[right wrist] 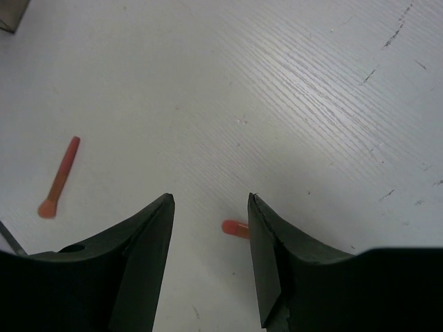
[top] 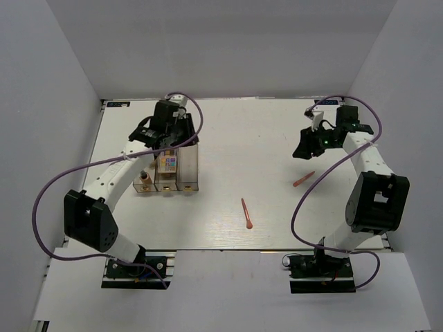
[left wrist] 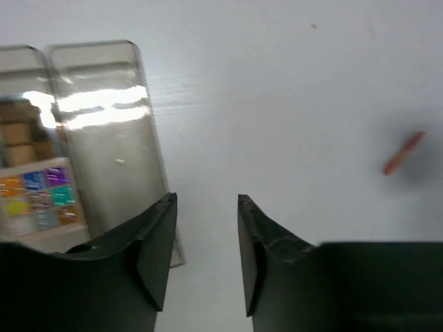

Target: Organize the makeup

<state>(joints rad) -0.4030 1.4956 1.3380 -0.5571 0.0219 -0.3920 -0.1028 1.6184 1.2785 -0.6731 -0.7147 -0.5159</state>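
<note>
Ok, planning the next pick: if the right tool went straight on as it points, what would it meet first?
Either the nearer coral applicator, its end showing between the fingers of the open right tool, or the table beside it; it is unclear which it would land on.

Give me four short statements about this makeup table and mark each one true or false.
1. Two coral applicators lie loose on the table. True.
2. The right gripper grips an applicator. False: its jaws are open and empty, and one applicator lies on the table beneath them.
3. The multicolour palette sits inside the organizer. True.
4. The left gripper hangs above the middle of the table. False: it is at the organizer on the left side, with its jaws open and nothing between them.
</note>
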